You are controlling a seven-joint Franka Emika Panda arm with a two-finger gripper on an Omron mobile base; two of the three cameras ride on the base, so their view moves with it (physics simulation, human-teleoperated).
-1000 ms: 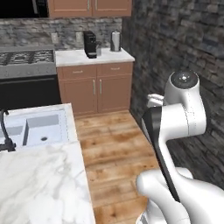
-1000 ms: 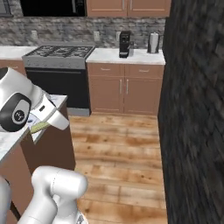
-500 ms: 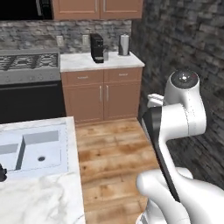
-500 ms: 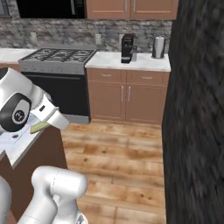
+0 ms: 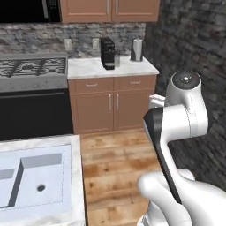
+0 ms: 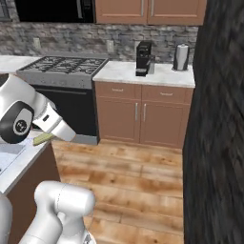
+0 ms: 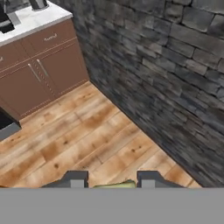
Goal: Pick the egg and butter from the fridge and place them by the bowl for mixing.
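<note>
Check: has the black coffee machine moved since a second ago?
No. The coffee machine keeps its spot on the counter, left of the steel canister; the whole view shifted with the base.

Even, soft lighting with no visible lamp and no strong cast shadows; the white countertop (image 5: 110, 67) and pale sink (image 5: 31, 176) look bright, while the stone wall (image 6: 214, 143) at the right is dark and murky. All three pictures are rendered and slightly soft, with blurred textures on the wood floor (image 7: 78, 140) and stone. There is no glare and no bending at the edges; the robot arm (image 5: 181, 114) shows gentle smooth shading.
</note>
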